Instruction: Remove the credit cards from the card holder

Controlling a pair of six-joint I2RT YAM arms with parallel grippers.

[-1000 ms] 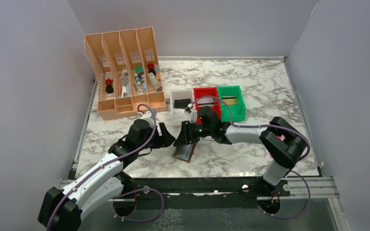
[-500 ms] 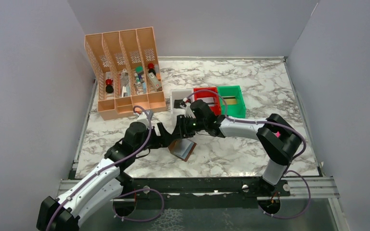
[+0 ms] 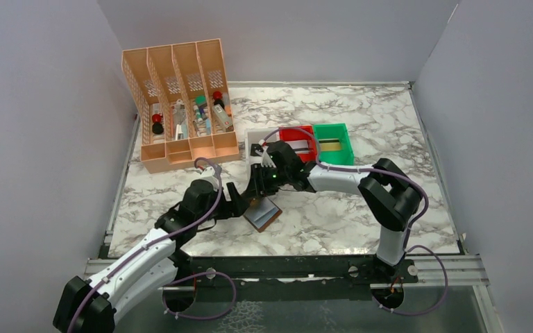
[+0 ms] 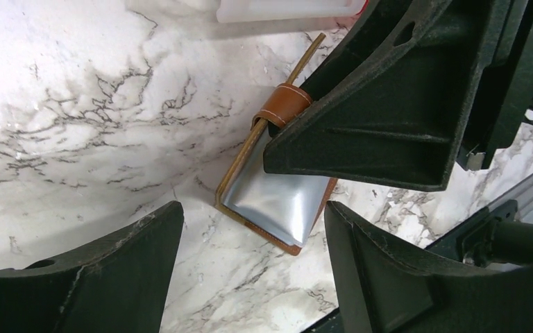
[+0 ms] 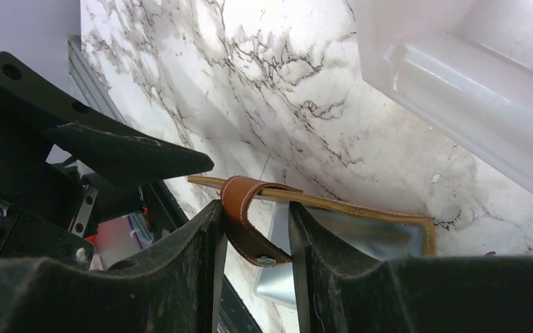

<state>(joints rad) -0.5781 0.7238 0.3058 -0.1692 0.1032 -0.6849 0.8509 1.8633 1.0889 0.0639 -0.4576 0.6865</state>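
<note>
"Brown leather is slippery," says Mia. "The card holder [image 3: 264, 214] lies on the marble worktop [image 3: 361, 215], between the white bin [image 3: 259, 144] and the near edge, with one flap tipped up. The right gripper [image 5: 253, 215] has its jaws narrow, and the strap [image 5: 239, 208] sits between them." Mia cannot tell if they pinch it.

"And the left gripper [image 4: 253, 208]?" asks Tom.

"Its jaws are wide and hold nothing. It hovers just beside the shiny grey sleeve [image 4: 277, 201]."

"What can go wrong?"

"If the right one pulls, the strap may slip out. Then the flap may drop shut over the credit cards. Or the whole holder may lift, because nothing pins it down. The two grippers are very close too, so the left one may bump the right when it reaches in."
</note>
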